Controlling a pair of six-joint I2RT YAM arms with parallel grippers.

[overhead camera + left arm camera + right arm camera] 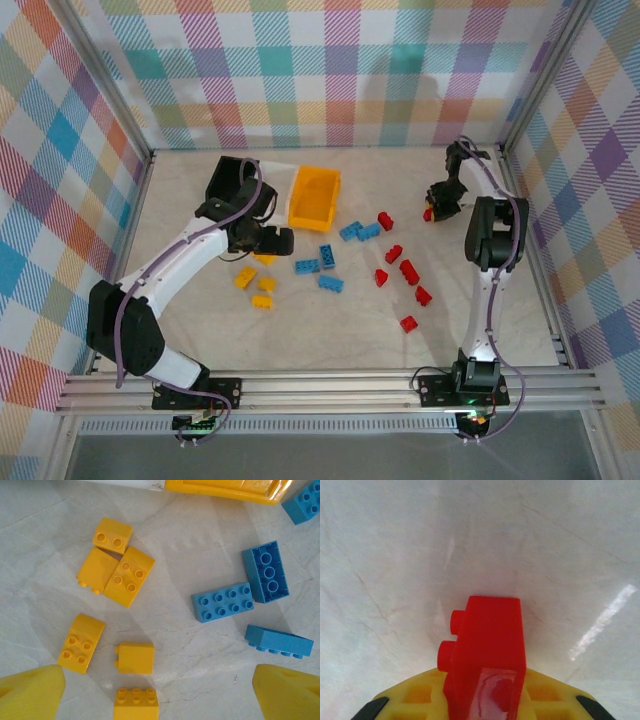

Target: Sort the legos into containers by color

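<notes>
Top external view: the left gripper (268,241) is seen raised well over the pale, marble-veined table (330,345). It hangs above a loose cluster of yellow bricks (262,285), just in front of the yellow bin (315,197), a smooth, open-topped rectangular tub. Blue bricks (328,262) are scattered at mid-table, with loose red bricks (405,272) to their right, all lying outside the bin. Toward the far right corner, a red brick (428,214) is gripped by the right gripper (432,208).

From the left wrist, blunt yellow fingertips (32,692) are shown spread wide at the lower corners. A studded yellow brick lies untouched on the table between them. The bricks are of glossy moulded plastic with round studs. One blue brick (266,571) is turned over, so its hollow underside and three round tubes are exposed. The bin's rounded rim is seen at the top edge.

From the right wrist, the red brick is seen clamped on edge between yellow fingers (415,700) moulded with shallow pockets. Three studs jut from its left side. A bright streak is reflected in the polished table surface.
</notes>
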